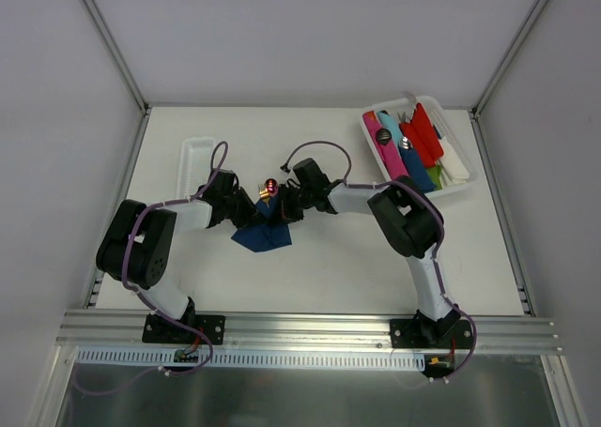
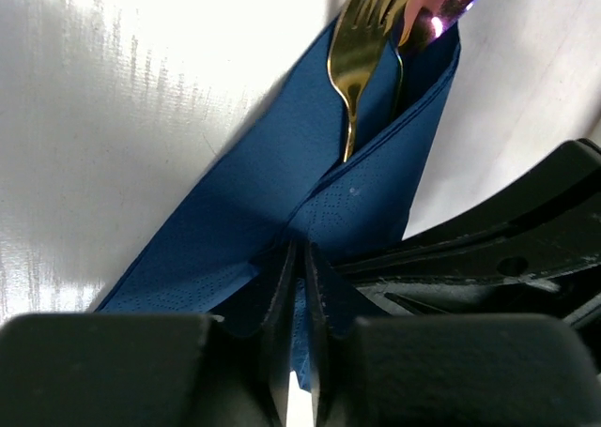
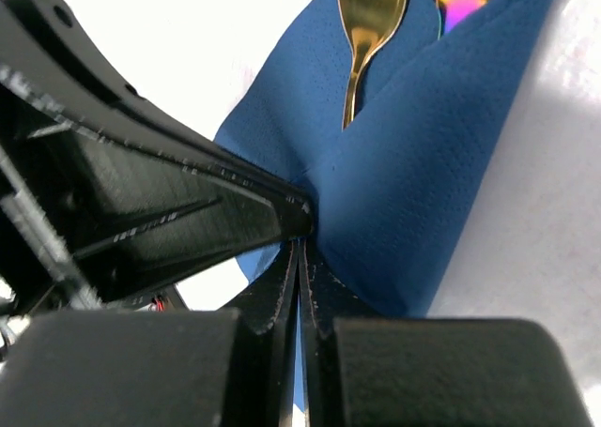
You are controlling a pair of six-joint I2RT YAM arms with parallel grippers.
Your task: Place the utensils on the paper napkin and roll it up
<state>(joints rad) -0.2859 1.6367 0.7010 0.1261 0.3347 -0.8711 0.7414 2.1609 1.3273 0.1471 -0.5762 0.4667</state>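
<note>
The left gripper (image 2: 299, 258) pinches one folded flap of the napkin (image 2: 376, 202), jaws almost pressed together, probably so the wrap cannot spring open. The utensils (image 2: 357, 61) sit tucked inside the fold, mid-table (image 1: 329, 267). The right gripper (image 3: 299, 249) clamps the opposite flap, right beside the left one.

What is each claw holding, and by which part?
The left claw and the right claw each pinch the dark navy-blue paper napkin at the fold where its flaps overlap.
</note>
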